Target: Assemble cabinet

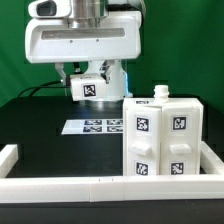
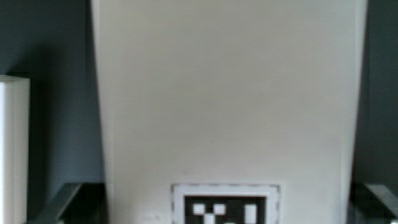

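The cabinet body point(image 1: 160, 135), a white box with several black-and-white tags on its front, stands on the black table at the exterior view's right. My gripper point(image 1: 92, 78) hangs above the table in front of the marker board, to the left of the cabinet body. It is shut on a white panel piece point(image 1: 90, 90) with at least two tags and holds it clear of the table. In the wrist view the panel point(image 2: 222, 100) fills the middle, one tag point(image 2: 231, 207) sits between my fingers point(image 2: 71, 203), and my gripper point(image 2: 224, 210) closes on both sides of it.
The marker board point(image 1: 95, 126) lies flat on the table left of the cabinet body. A low white border rail point(image 1: 100, 186) runs along the front and up the left side point(image 1: 8, 158). A white edge point(image 2: 9, 150) shows beside the panel in the wrist view.
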### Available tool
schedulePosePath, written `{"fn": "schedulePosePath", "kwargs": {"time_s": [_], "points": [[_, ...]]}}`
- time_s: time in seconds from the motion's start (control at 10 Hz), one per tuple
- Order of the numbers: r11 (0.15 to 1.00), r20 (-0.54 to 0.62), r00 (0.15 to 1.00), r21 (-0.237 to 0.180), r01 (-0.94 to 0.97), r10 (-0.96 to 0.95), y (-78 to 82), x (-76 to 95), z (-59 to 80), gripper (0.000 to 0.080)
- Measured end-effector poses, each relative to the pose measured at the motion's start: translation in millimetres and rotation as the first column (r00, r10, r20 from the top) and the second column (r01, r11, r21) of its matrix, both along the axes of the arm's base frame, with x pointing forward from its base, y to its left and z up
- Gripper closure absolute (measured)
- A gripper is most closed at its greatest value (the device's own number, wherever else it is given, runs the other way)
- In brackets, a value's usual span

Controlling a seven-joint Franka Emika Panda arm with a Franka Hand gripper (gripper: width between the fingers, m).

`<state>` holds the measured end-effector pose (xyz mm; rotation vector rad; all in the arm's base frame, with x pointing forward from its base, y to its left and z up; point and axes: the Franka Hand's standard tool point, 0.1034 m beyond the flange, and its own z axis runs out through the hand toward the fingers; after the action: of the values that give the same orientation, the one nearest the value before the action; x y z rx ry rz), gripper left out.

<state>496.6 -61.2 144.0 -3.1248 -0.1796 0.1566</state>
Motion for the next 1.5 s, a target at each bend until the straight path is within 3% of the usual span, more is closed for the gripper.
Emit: {"fn": "schedulePosePath", "kwargs": {"time_s": [0.1,0.3,0.5,0.7,1.1,1.3,1.5], "points": [[1.000,-0.006,1.000,-0.001,0.012,-0.012,2.9,0.3,2.1,0.0239],[0.999,-0.011,0.999,0.003,0.037,-0.037,28.2,15.8,27.3,0.0239],[0.998,0.016,0.998,0.014,0.063,-0.063,44.2,33.6,40.5,0.0239],[0.994,0.001,0.994,0.004,0.107,-0.107,63.2,45.3,44.0,0.0239],[0.995,-0.005,0.995,0.004,0.095,-0.095,66.2,47.4,44.2,0.0239],[0.997,0.018,0.997,0.006,0.076,-0.076,86.2,71.6,56.4,0.0239],[0.996,0.031,0.995,0.002,0.093,-0.093,98.0,91.3,56.2,0.0239]]}}
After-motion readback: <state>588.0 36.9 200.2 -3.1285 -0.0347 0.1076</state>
